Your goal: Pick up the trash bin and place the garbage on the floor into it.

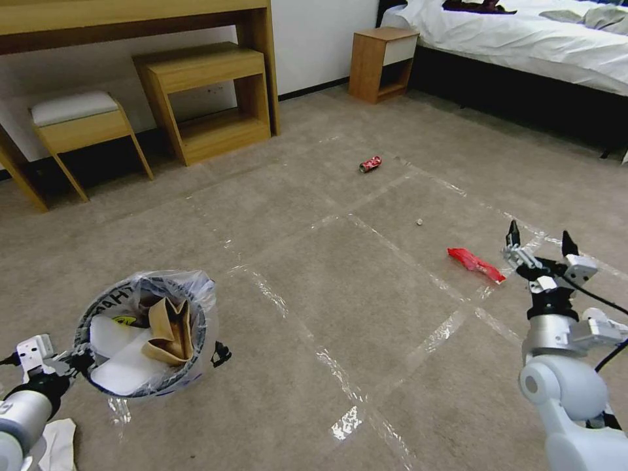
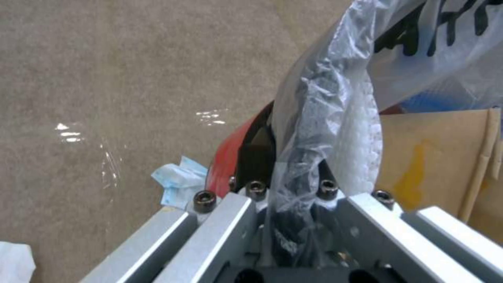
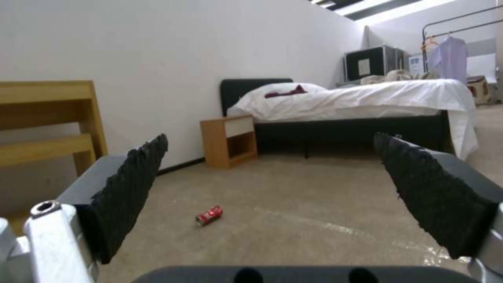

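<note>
My left fingers [image 1: 77,361] clamp the black rim of the bag-lined red-and-blue round bin [image 1: 147,333]. My right fingers [image 1: 540,240] gape wide, empty, just beside the flat red wrapper [image 1: 475,263], its length slanting leftward across the grey-beige carpet [image 1: 340,288].

A bedroom, hotel-like: a white-sheeted bed [image 1: 523,46] with a wooden nightstand [image 1: 381,63] at its side, a wooden desk [image 1: 131,26] and stool [image 1: 82,127] along the wall, carpeted floor [image 1: 314,294], clothes rail [image 3: 461,43] beyond.

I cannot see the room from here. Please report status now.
Left tool shut on trash bin rim. Right tool open, above red wrapper. Red can farther off. Small white scrap between.
</note>
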Controlling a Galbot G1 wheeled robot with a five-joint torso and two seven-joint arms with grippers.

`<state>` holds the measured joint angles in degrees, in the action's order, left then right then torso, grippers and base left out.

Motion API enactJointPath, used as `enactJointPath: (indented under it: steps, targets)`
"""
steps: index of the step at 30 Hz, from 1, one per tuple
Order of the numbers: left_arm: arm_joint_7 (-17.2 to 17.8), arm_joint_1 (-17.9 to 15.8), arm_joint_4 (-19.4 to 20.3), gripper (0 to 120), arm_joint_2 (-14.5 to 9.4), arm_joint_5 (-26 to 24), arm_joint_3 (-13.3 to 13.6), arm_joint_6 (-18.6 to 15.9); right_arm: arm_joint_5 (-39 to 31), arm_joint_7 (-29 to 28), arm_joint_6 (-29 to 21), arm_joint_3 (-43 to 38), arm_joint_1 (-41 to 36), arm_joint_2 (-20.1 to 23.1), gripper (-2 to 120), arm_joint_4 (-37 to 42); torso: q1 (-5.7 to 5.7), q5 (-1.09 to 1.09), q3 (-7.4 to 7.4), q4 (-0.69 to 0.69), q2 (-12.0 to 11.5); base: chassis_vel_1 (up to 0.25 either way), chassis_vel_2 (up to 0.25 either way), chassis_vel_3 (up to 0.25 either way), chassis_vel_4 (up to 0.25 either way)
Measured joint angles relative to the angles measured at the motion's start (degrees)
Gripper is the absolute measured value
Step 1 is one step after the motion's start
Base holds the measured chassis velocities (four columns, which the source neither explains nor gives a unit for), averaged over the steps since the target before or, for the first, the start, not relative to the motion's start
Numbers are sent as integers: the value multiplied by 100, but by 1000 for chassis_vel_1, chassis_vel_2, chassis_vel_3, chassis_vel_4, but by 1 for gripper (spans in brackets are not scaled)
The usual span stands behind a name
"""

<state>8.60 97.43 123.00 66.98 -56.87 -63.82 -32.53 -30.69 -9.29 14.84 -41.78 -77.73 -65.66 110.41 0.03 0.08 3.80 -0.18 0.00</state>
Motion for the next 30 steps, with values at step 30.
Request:
enactJointPath:
  steps: [30]
  targets:
    - [-196,98,49,1,266,166,-18,-10,372,105,411,-87,-259,-80,100,-40,0,-1,0,0,0,0,0,0,0]
